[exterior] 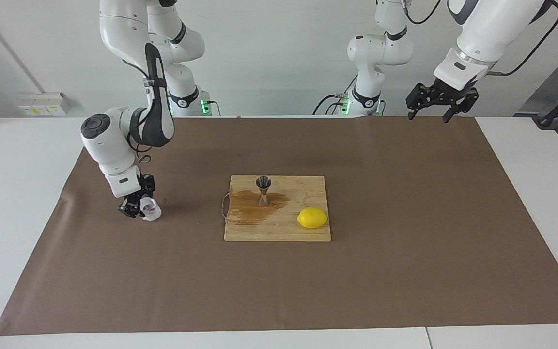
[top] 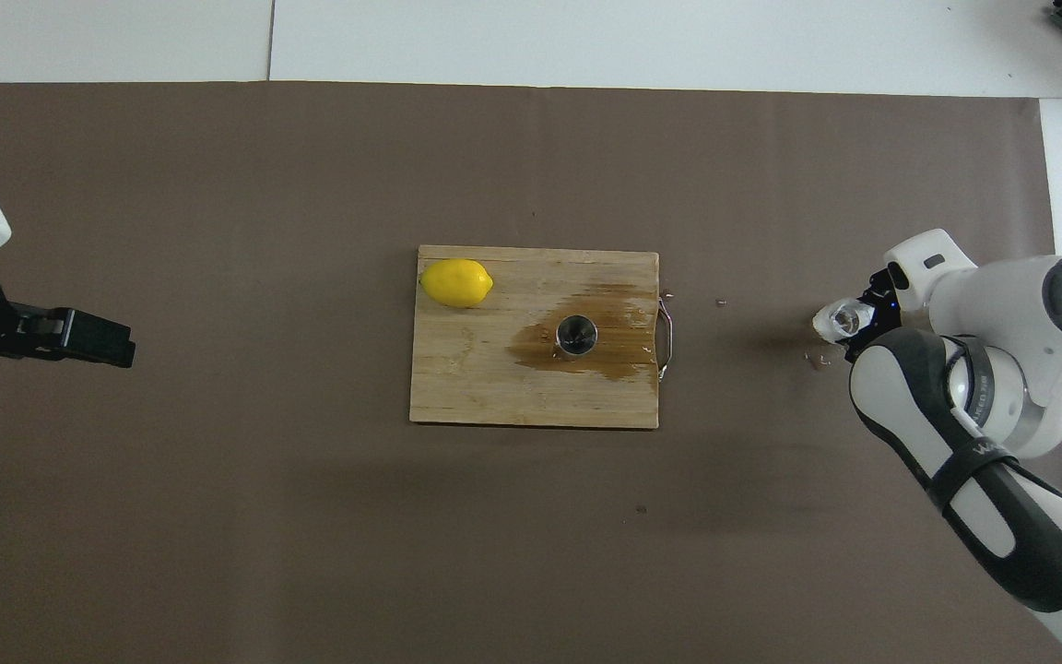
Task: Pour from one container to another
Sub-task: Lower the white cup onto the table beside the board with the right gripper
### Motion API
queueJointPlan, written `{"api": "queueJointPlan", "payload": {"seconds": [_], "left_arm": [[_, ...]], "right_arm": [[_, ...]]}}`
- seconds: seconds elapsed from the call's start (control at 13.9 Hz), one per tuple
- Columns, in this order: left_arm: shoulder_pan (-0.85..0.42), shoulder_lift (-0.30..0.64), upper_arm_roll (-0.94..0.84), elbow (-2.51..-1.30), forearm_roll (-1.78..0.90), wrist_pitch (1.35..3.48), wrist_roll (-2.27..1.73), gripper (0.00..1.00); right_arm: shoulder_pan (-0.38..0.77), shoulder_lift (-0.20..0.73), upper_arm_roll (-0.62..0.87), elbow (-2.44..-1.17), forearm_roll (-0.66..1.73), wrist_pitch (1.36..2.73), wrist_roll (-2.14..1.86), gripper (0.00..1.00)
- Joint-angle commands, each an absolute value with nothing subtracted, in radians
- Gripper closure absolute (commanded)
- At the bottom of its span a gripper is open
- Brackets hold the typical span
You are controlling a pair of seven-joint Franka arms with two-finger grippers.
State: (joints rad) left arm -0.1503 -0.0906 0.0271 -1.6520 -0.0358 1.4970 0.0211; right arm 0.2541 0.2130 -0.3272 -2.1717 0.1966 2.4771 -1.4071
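The small crinkled translucent cup [exterior: 151, 209] is in my right gripper [exterior: 138, 207], low over the brown mat toward the right arm's end of the table; the cup is tilted. It also shows in the overhead view [top: 840, 320] at the tip of the right gripper [top: 863, 318]. The steel hourglass jigger [exterior: 263, 190] stands upright on the wooden cutting board [exterior: 279, 230], in a brown wet patch [exterior: 250, 206]. From overhead the jigger [top: 576, 334] shows its open top. My left gripper [exterior: 429, 115] waits open, raised over the mat's edge at the left arm's end [top: 116, 346].
A yellow lemon [exterior: 312, 218] lies on the board's corner toward the left arm's end, farther from the robots than the jigger [top: 456, 282]. The board [top: 457, 387] has a metal handle [top: 666, 343] on its end toward the cup. Small drops [top: 814, 358] lie on the mat by the cup.
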Motion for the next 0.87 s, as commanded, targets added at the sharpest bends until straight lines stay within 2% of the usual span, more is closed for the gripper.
{"api": "queueJointPlan", "payload": {"seconds": [0.0, 0.07, 0.22, 0.43, 0.58, 0.65, 0.79], "left_arm": [[-0.152, -0.115, 0.031, -1.677, -0.023, 1.503, 0.026, 0.0], [-0.152, -0.115, 0.031, -1.677, -0.023, 1.503, 0.026, 0.0], [-0.152, -0.115, 0.031, -1.677, -0.023, 1.503, 0.026, 0.0], [-0.152, -0.115, 0.031, -1.677, -0.023, 1.503, 0.026, 0.0], [-0.152, -0.115, 0.031, -1.677, -0.023, 1.503, 0.026, 0.0], [-0.152, -0.115, 0.031, -1.677, -0.023, 1.503, 0.026, 0.0], [-0.152, -0.115, 0.031, -1.677, -0.023, 1.503, 0.025, 0.0]], "right_arm": [[0.25, 0.209, -0.327, -2.169, 0.265, 2.459, -1.425, 0.53], [0.25, 0.21, -0.327, -2.169, 0.268, 2.457, -1.425, 0.5], [0.25, 0.21, -0.327, -2.169, 0.268, 2.459, -1.425, 0.34], [0.252, 0.21, -0.328, -2.171, 0.268, 2.459, -1.425, 0.34], [0.252, 0.21, -0.328, -2.169, 0.268, 2.459, -1.424, 0.16], [0.253, 0.21, -0.328, -2.169, 0.268, 2.454, -1.424, 0.13], [0.253, 0.21, -0.336, -2.142, 0.268, 2.387, -1.393, 0.02]]}}
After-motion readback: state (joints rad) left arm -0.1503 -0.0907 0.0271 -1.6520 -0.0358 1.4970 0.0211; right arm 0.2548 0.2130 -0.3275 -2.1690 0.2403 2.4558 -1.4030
